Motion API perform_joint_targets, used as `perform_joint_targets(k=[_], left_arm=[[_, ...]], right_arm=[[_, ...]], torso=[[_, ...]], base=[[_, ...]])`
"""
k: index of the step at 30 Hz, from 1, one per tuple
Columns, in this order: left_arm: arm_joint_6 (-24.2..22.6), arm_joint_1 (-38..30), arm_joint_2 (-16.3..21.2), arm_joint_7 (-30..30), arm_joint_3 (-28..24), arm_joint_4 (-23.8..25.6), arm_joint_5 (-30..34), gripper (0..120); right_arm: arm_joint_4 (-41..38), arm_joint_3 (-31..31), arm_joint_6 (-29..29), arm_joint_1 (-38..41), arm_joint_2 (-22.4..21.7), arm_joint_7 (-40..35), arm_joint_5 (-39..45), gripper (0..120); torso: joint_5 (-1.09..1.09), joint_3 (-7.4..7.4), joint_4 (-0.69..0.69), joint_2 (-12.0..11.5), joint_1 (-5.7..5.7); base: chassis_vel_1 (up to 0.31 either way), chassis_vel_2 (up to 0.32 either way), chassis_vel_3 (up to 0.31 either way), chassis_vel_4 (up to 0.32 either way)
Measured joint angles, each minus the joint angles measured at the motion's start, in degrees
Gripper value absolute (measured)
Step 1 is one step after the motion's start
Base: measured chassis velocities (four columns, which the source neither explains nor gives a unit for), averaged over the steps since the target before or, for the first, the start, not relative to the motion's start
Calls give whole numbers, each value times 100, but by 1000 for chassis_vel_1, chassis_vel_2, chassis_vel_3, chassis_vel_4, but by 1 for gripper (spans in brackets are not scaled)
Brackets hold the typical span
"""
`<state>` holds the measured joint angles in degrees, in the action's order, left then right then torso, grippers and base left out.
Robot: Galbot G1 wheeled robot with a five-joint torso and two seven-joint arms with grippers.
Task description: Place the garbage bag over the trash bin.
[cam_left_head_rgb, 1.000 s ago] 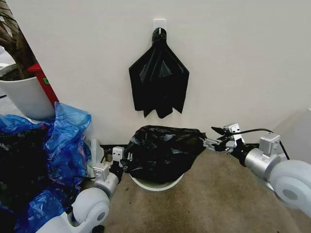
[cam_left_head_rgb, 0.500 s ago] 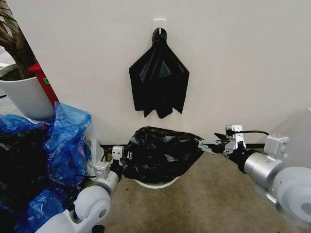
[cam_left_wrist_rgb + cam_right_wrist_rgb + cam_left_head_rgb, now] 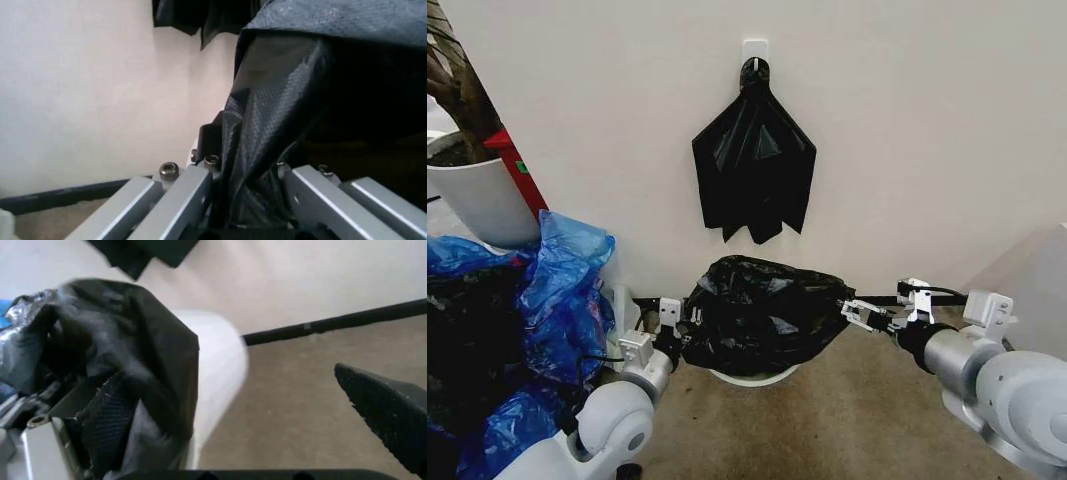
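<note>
The glossy black garbage bag [image 3: 762,315] lies bunched over the top of the white trash bin [image 3: 747,378], whose lower wall peeks out beneath it. My left gripper [image 3: 685,328] is at the bag's left edge. In the left wrist view the film [image 3: 280,100] runs down between the closed fingers [image 3: 180,195]. My right gripper [image 3: 863,314] is at the bag's right edge and stands open. In the right wrist view the bag [image 3: 133,325] hangs over one finger, the other finger [image 3: 383,407] is far apart from it, and the bin's wall [image 3: 220,365] lies between.
Another black bag [image 3: 754,170] hangs from a white wall hook above the bin. Blue translucent bags [image 3: 562,290] pile up on the left, below a white planter pot [image 3: 482,200]. Brown carpet [image 3: 857,420] stretches in front and to the right.
My right gripper has dropped lower and drawn back slightly. The bag's right side has come down with it and now sits rounder over the bin. The left gripper has kept its hold.
</note>
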<state>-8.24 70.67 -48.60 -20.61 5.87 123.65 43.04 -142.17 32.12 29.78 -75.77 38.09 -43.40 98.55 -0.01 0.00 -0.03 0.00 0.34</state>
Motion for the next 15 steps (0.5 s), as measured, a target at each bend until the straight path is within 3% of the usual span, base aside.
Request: perform_joint_targets(k=[11,15], left_arm=[[125,483,244,472,204,392,891,2],[126,591,260,559,223,404,919,2]], right_arm=[[964,318,617,-132,40,2126,350,100],[1142,493,849,-156,-14,2612,499,100]], torso=[[1,0,2,0,0],[2,0,0,0,0]], base=[[0,0,0,0],[0,0,0,0]])
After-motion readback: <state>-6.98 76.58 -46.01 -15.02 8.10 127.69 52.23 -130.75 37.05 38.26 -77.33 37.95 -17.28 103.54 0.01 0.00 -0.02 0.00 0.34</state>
